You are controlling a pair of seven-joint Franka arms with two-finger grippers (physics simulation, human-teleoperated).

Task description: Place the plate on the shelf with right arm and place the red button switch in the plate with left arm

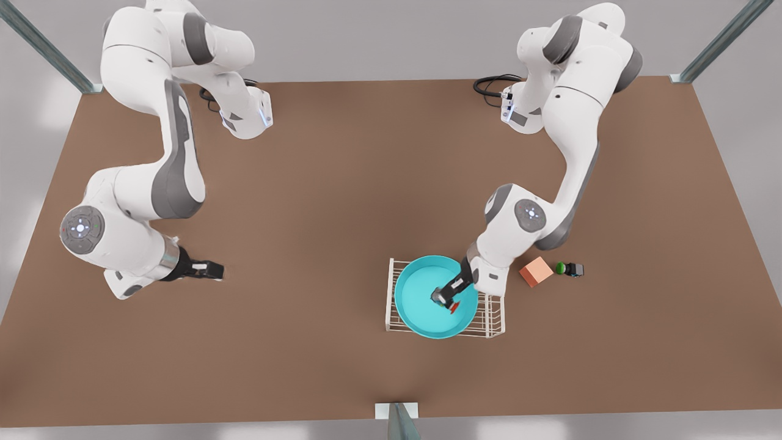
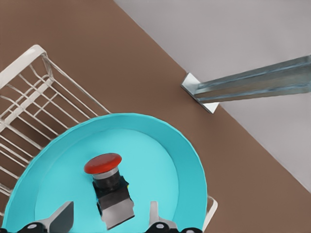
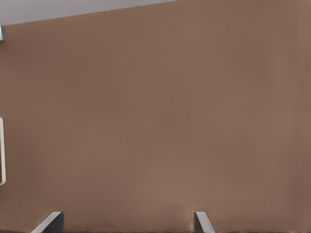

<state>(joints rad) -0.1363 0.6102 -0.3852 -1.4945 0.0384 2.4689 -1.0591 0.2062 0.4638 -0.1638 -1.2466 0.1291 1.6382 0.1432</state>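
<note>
Front view: plate (image 1: 421,299) sits on the shelf (image 1: 492,318); left gripper (image 1: 446,297) hovers over it, right gripper (image 1: 211,269) waits apart. Left wrist view: red button switch (image 2: 108,182) lies in the plate, fingers (image 2: 62,217) spread, unclamped. Right wrist view: fingers (image 3: 203,222) parted, empty, over table (image 3: 155,121).

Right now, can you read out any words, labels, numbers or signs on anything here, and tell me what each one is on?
No readable text anywhere.
Red switch, lying in the plate between the open left end effector fingers: no label.
Green switch, orange cube, rack: blank.
Arm joint caps: small lights and marks, no letters.
</note>
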